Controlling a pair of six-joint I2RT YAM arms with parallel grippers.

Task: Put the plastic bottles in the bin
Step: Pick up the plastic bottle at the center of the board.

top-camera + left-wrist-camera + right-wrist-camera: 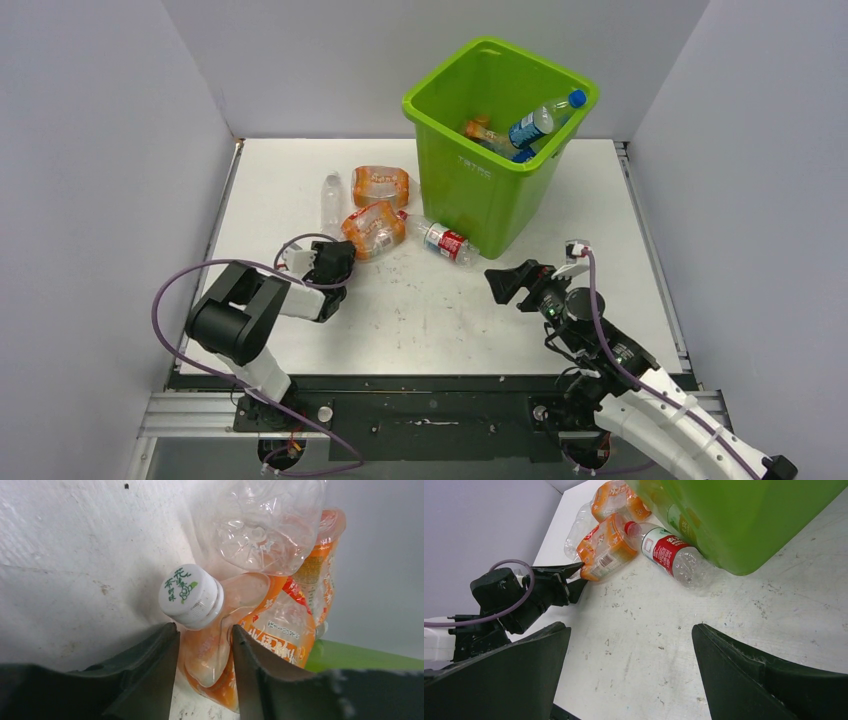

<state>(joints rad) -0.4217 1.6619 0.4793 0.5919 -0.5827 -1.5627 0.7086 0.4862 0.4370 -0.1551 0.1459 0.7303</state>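
Left gripper [204, 629] astride neck of orange bottle [272, 637] (grip unclear), right gripper [631, 630] wide open near bin [744, 525]

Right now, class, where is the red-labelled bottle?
In the top view the red-labelled bottle lies against the near-left base of the green bin, its cap beside the nearer orange bottle.

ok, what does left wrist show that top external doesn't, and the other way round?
Left wrist only: the white cap with green print on the near orange bottle, and its neck between the fingers of the left gripper; whether they grip is unclear. Top external only: a blue-label bottle inside the bin, the red-label bottle by its base, and the open right gripper. Both: that orange bottle, the clear bottle behind it, part of the bin.
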